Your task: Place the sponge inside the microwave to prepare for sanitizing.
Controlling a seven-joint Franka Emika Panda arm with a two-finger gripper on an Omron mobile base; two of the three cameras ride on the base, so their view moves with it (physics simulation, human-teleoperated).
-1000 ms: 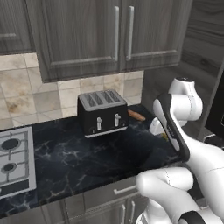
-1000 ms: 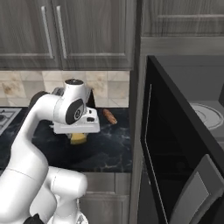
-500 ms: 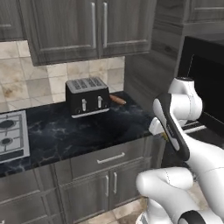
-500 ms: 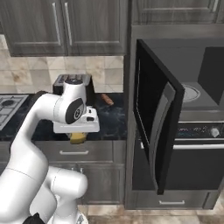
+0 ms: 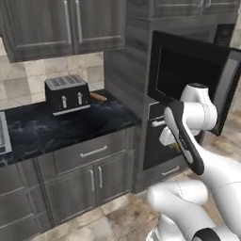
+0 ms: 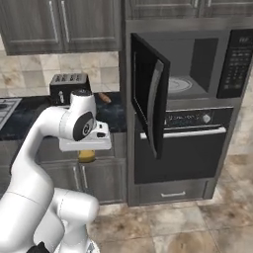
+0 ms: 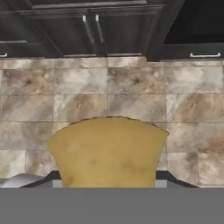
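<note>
Gripper (image 6: 87, 154) points straight down, clamping the sponge (image 7: 108, 151) above floor tiles, left of the open microwave (image 6: 190, 64).

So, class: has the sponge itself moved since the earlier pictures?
Yes. Earlier the sponge hung over the counter near the toaster; now the gripper holds it beyond the counter's front edge, above the floor.

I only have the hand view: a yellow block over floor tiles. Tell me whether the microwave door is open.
Observer: Open. The microwave has its door swung out to the left, with the turntable in sight inside.
Operator: Give me the sponge's height against that opening.
Observer: The sponge hangs in the gripper well below the cavity, left of the door, in front of the lower cabinets.
</note>
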